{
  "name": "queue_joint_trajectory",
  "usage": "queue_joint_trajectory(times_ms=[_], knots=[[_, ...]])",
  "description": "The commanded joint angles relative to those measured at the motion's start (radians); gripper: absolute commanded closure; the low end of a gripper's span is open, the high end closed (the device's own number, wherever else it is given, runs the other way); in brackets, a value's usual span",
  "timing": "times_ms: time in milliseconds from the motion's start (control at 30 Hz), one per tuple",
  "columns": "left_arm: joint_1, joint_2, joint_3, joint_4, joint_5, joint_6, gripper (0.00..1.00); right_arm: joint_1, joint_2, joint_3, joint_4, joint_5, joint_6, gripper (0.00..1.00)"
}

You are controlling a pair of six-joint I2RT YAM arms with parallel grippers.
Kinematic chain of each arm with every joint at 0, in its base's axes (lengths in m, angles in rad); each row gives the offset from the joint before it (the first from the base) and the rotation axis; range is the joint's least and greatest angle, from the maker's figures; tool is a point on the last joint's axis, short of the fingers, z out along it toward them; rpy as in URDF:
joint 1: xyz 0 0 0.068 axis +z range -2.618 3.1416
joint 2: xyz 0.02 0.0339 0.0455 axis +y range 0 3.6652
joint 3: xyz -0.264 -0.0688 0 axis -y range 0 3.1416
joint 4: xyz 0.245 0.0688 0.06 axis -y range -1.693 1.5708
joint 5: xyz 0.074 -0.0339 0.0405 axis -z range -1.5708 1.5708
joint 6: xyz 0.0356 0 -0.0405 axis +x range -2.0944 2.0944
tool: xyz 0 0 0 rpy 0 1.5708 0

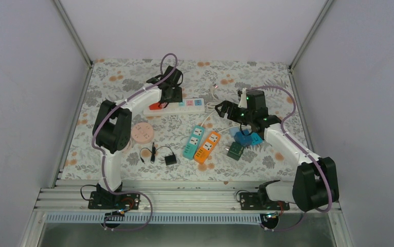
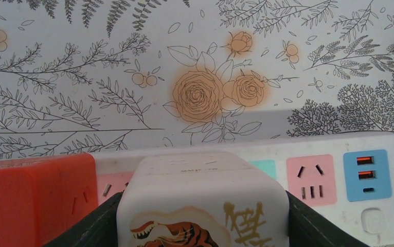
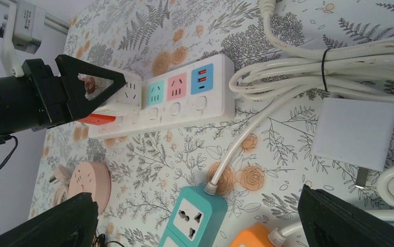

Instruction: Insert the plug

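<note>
My left gripper [image 1: 170,95] is shut on a white plug block with a tiger print [image 2: 202,200], held on the white power strip [image 1: 177,106] beside a red block [image 2: 30,195]. In the left wrist view the strip's pink socket [image 2: 310,177] and blue USB panel [image 2: 367,175] lie to the right. In the right wrist view the left gripper [image 3: 89,87] holds the plug at the strip [image 3: 184,98]. My right gripper [image 1: 220,110] is open and empty, hovering right of the strip; its fingers [image 3: 339,221] frame a teal strip [image 3: 195,216].
A teal strip [image 1: 193,141] and an orange strip [image 1: 207,147] lie mid-table. A green cube adapter [image 1: 234,151], a blue block [image 1: 248,138], a pink round socket [image 1: 142,133] and a black adapter with cable [image 1: 169,159] lie nearby. A white charger [image 3: 354,133] and coiled white cable [image 3: 334,72] sit near the right gripper.
</note>
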Motion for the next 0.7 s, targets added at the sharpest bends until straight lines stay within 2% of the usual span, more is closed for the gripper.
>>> queue_joint_trajectory(times_ms=[0,167,667], knots=[[0.012,0.041,0.019,-0.080,-0.016,0.028,0.51,-0.010,-0.003,-0.010,-0.010,0.036,-0.018,0.00],[0.036,0.098,0.073,-0.153,-0.072,0.083,0.51,-0.010,-0.004,-0.017,-0.014,0.040,-0.022,0.00],[0.099,-0.008,-0.146,0.003,0.059,0.198,0.51,-0.011,0.001,-0.026,-0.002,0.026,-0.030,0.00]])
